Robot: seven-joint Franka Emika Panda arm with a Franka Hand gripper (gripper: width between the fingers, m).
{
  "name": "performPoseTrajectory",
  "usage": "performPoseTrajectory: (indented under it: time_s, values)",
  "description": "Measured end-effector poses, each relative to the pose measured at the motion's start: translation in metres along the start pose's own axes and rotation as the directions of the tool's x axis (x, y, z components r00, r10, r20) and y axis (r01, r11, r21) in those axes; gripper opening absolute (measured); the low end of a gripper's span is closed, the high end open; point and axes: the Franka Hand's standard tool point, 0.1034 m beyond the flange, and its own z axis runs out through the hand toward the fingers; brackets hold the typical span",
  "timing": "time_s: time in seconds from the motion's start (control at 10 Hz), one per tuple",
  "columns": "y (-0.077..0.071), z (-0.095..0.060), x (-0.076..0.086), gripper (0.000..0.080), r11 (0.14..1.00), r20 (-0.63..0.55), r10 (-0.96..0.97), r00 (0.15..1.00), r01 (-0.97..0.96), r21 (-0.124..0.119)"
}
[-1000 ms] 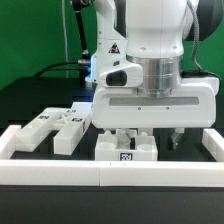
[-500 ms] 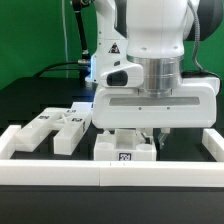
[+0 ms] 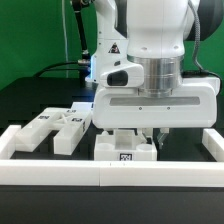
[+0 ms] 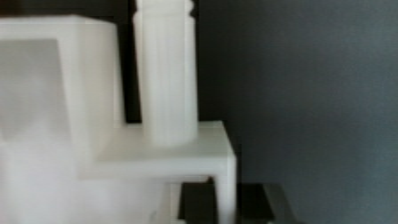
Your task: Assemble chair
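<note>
Hanging low over the black desk [image 3: 40, 100], the glossy white robot arm [image 3: 150, 40] fills the middle of the exterior view, and its claw [image 3: 148, 134] sits just behind a white blocky plastic chair part with a black-and-white square tag [image 3: 125, 150]. That tagged part stands right against the long low white border rail [image 3: 60, 172] at the front edge. The claw is closed. Neither view shows whether anything is pinched between its fingers.

More loose white flat chair parts [image 3: 58, 125] lie together on the desk toward the exterior view's left, inside the rail and apart from the tagged part. A green backdrop [image 3: 30, 40] stands behind the desk.

Wrist view: the dark fingertips [image 4: 199, 200] show at the frame edge, close together, directly next to a white stepped block [image 4: 169, 155]. A white round post [image 4: 164, 70] sticks out level from that block. A wide white slab [image 4: 54, 90] sits on one side of the post, with a narrow dark gap between the two. The picture is soft, but the edge between the post and the block can be made out; the seam between the slab and the block cannot.
</note>
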Motion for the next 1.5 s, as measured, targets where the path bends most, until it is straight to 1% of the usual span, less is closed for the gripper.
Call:
performPoseTrajectory:
  time_s: [0.2,0.5,0.6,0.8,1.0,1.1,1.2,1.3,1.5]
  values:
    - [-0.003,0.0,0.0,0.0033,1.0,0.0,0.002,1.0,-0.002,0.001]
    - [-0.038,0.001,0.005,0.0034,0.999,-0.007,-0.032,0.999,0.032,0.002]
    - [-0.045,0.001,0.007,0.0034,0.999,-0.009,-0.037,0.999,0.037,0.003]
    - [-0.067,0.001,0.018,0.0034,0.999,-0.01,-0.036,0.999,0.036,0.004]
    - [-0.076,0.002,0.019,0.0034,0.999,-0.009,-0.039,0.999,0.039,0.004]
    - [-0.087,0.002,0.02,0.0034,0.999,-0.004,-0.038,0.999,0.038,0.001]
    - [-0.093,0.002,0.021,0.0034,0.999,0.01,-0.037,0.999,0.037,-0.009]
    - [-0.093,0.002,0.022,0.0034,0.999,0.01,-0.038,0.999,0.038,-0.013]
    - [-0.092,0.002,0.022,0.0034,0.998,0.012,-0.067,0.998,0.067,-0.013]
